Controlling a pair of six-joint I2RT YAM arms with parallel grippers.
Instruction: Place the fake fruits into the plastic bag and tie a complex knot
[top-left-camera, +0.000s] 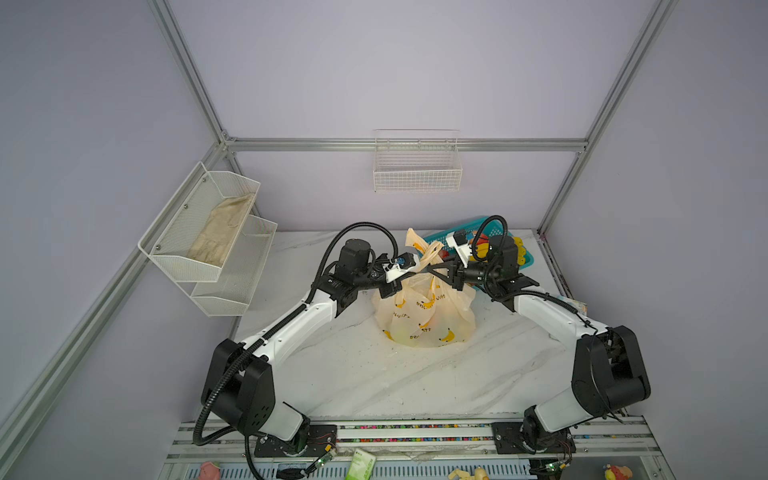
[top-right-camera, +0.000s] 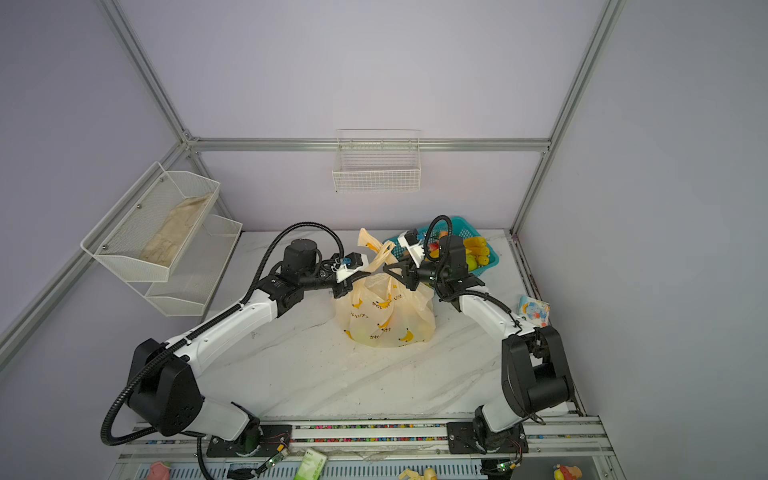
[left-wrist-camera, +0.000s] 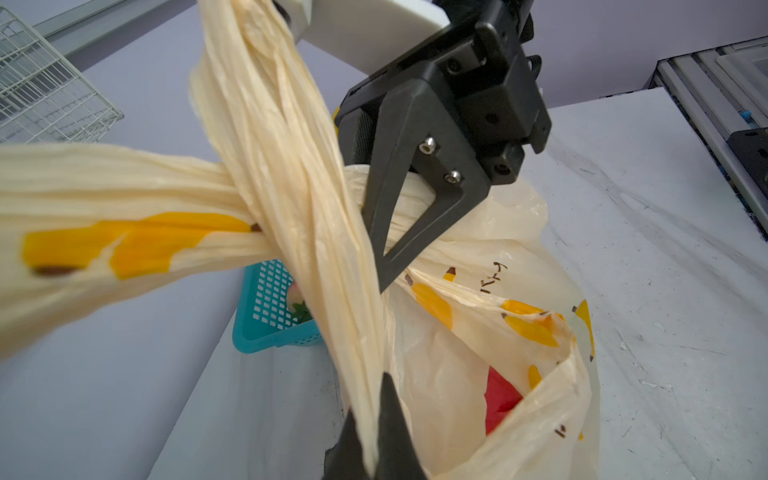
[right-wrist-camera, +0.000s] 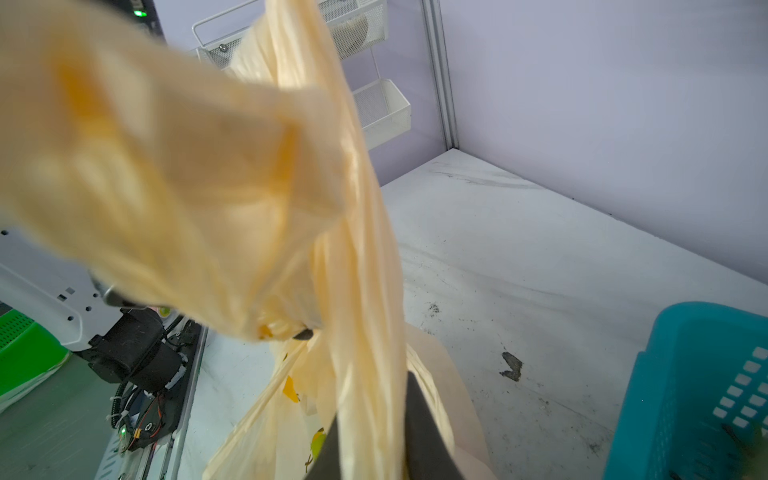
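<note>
- The plastic bag (top-left-camera: 424, 316) sits upright in the middle of the desk (top-left-camera: 353, 374), bulging, and a red fake fruit (left-wrist-camera: 500, 399) shows through its gaping mouth
- Just above the bag, the left tool (left-wrist-camera: 368, 415) is clamped tight on one handle strip (left-wrist-camera: 291, 166), which rises taut from its tips
- Facing it over the bag's top, the right tool (right-wrist-camera: 374, 415) has another strip (right-wrist-camera: 365, 291) between its fingers; I cannot tell whether it grips or merely straddles it
- The crossing (left-wrist-camera: 266, 208) of the two strips above the bag is a single wrap, so the knot looks begun, not finished
- To do this well, hold the left pull steady so the wrap cannot slacken, and pull sideways, not upward, so the bag stays seated
- Behind the bag, the teal basket (top-right-camera: 461, 226) holds yellow fruits (top-right-camera: 478, 249), so the filling may be incomplete
</note>
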